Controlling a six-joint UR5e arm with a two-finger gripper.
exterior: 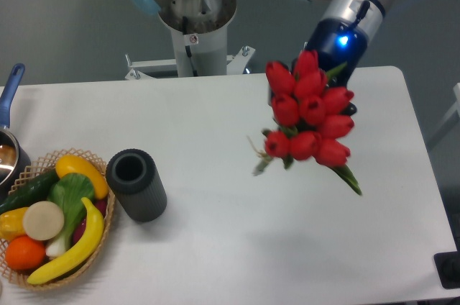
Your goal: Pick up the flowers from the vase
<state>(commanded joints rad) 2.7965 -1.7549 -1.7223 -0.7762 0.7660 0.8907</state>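
The flowers [309, 114], a bunch of red closed tulip buds with green leaves, hang in the air above the right half of the white table [215, 132]. My gripper [327, 93] is behind the bunch and mostly hidden by the buds; it holds the bunch by the stems. The arm's blue-lit wrist shows above it. The vase [136, 183], a dark grey ribbed cylinder with an empty round mouth, stands at the left of the table, well away from the flowers.
A wicker basket [86, 157] of fruit and vegetables sits at the front left, touching the vase. A pot with a blue handle [10, 93] is at the left edge. The arm's base [195, 24] stands behind the table. A dark object [449, 269] is at the front right corner.
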